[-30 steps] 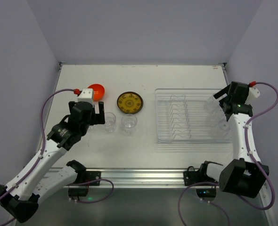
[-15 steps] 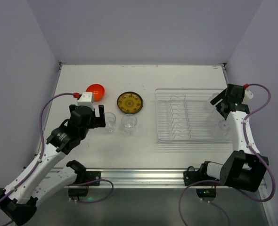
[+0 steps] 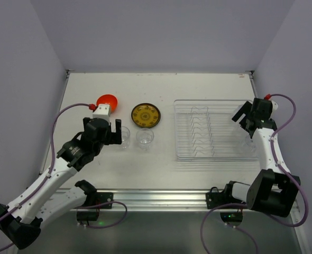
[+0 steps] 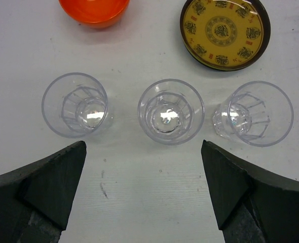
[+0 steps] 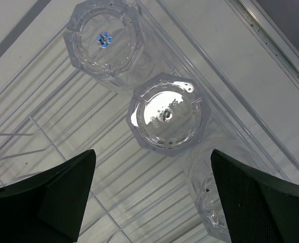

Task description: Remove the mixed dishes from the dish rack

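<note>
left hand (image 4: 143, 147) wide open, holding nothing, hovering over a row of three clear cups (image 4: 171, 111) that stand mouth up on the white surface (image 4: 139, 202), each apart from the next. in the wrist view the middle cup sits between the two fingers (image 4: 53, 177). top view shows only two of these cups, third hidden under the hand. right of them is the dish rack (image 3: 185, 148), a clear tray with thin white wire dividers (image 3: 201, 129) in its middle. right hand (image 3: 243, 120) is over the rack's right end, also spread wide, gripping nothing. below it three more cups (image 5: 165, 114) sit in a line along the rack's right wall, seen end on, inside the rack. farther back on the surface the patterned yellow-brown plate (image 3: 146, 115) lies flat, with the orange-red bowl (image 3: 108, 100) to its left. both are outside the rack, near the cup row, not touching it.
</note>
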Robot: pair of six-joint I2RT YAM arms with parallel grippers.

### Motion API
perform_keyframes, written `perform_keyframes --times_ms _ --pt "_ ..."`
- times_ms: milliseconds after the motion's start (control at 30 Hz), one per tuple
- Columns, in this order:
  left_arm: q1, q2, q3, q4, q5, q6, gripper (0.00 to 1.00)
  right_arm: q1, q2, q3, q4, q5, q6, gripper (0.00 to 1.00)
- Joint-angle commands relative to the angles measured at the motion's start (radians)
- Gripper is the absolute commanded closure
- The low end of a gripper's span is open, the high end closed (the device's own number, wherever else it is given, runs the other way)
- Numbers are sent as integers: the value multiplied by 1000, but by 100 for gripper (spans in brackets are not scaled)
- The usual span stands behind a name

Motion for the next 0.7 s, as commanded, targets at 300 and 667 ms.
perform_keyframes --times_ms 300,667 --pt "-64 16 0 33 -36 -22 0 -6 38 34 79 20 -51 5" --pt "-68 22 -3 42 -19 -18 0 -6 101 89 98 36 -77 9"
